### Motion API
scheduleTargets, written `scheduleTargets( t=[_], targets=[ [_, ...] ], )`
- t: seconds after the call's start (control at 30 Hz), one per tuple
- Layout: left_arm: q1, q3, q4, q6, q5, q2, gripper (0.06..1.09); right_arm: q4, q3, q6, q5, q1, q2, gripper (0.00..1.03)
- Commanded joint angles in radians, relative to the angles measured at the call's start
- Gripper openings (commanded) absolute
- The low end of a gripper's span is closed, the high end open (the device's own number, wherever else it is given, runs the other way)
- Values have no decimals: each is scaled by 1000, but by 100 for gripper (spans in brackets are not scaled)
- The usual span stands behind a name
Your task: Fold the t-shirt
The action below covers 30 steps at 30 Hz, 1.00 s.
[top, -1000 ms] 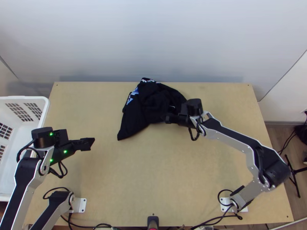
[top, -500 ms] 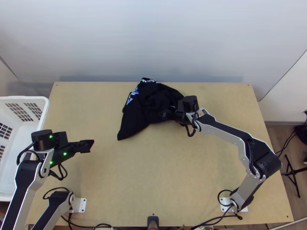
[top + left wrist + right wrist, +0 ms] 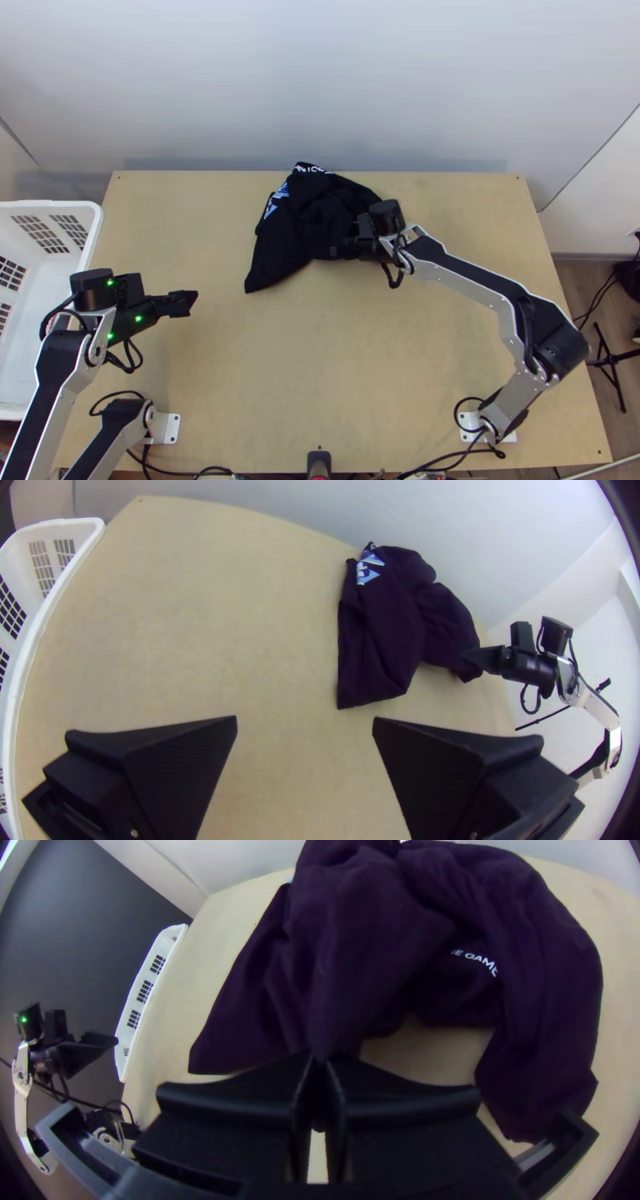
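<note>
Black cloth t-shirt (image 3: 276,244) bunched at the far side of the light wooden table (image 3: 320,360), around mid-width, one corner pointing toward the near side. Blue-and-white print on its left part, white lettering at the far edge; more white lettering on an inner fold, right wrist view. Right gripper (image 3: 336,251) at the shirt's near right part, fingers (image 3: 267,1087) together, clamped on a pinch of the cloth. Left gripper (image 3: 192,302) over the table's left side, well apart from the shirt, fingers (image 3: 177,760) wide apart. White plastic basket (image 3: 94,240) with slotted walls beside the table's left edge.
</note>
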Motion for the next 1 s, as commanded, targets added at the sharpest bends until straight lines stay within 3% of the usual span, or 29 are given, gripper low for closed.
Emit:
scheduleTargets(
  t=[0.0,0.23,0.37,0.67,0.97],
  targets=[
    [-10,2,7,6,2,8,104,-157,72,-21,-1,12,-108,3],
    [-54,-1,14,14,2,33,104,-396,344,-26,-1,67,-229,3],
    [-214,-19,-23,25,0,40,103,-501,554,-32,-1,81,-231,3],
    [-413,56,14,84,-46,214,104,-536,894,-52,2,63,-189,3],
    [-542,205,62,92,-108,390,104,-533,1066,-47,37,34,-153,3]
  ],
)
